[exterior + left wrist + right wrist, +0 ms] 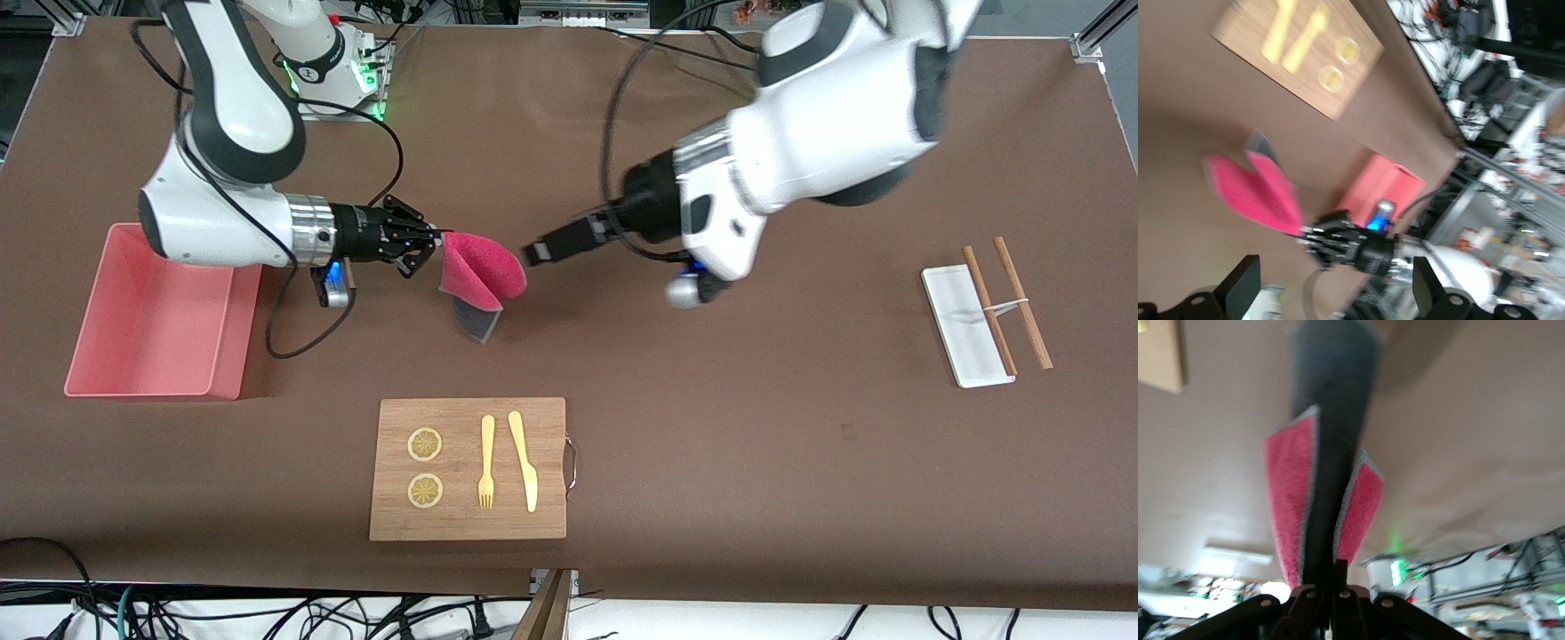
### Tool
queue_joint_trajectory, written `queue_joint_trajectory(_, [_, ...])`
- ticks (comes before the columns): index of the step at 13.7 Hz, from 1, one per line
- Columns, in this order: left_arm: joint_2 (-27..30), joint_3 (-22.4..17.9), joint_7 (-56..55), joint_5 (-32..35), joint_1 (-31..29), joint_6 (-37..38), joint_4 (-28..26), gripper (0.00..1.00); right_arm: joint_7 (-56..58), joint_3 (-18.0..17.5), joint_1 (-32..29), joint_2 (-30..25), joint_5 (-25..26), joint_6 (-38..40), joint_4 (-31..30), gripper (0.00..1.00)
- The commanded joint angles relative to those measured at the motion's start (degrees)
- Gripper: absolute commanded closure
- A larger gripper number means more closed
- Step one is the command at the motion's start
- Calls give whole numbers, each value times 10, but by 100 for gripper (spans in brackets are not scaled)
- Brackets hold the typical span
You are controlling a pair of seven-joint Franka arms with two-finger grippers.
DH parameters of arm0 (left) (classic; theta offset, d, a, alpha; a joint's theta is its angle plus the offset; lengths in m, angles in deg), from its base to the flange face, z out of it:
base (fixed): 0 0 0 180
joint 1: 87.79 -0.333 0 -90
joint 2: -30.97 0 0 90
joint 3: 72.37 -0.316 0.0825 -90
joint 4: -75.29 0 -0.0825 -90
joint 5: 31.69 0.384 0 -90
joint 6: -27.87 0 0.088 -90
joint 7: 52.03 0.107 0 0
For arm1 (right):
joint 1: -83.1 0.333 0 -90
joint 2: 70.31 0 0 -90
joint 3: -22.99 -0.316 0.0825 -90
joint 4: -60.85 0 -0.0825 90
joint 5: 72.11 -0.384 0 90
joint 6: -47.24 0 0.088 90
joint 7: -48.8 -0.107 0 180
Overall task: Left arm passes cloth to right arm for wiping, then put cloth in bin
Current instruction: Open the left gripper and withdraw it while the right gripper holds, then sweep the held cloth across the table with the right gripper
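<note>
tabletop (711,427): brown covering
on it: pink bin (213,356), wooden cutting board (467,418), white tray (956,342) with two sticks (1022,302)

No lettering, label, brand or number can be read anywhere.
</note>
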Motion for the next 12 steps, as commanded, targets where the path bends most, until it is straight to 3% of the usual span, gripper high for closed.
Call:
queue_joint_trajectory(1, [83,0,96,36,-87,131,-46,0,34,0,15,27,56,-6,-2,100])
queue_joint_trajectory(3, [120,2,162,101,-139,226,-56,0,53,0,23,50,123,-11,-1,100])
queue_joint_trajectory(5, [180,2,234,147,-191,260,-122,0,90,4,16,80,181,-15,7,100])
queue_joint_trajectory(8, [250,2,319,235,-232,246,-231,0,181,26,-7,126,278,-15,41,100])
queue_joint_trajectory(12, [259,2,387,276,-298,187,-304,0,351,32,-96,165,348,-12,81,100])
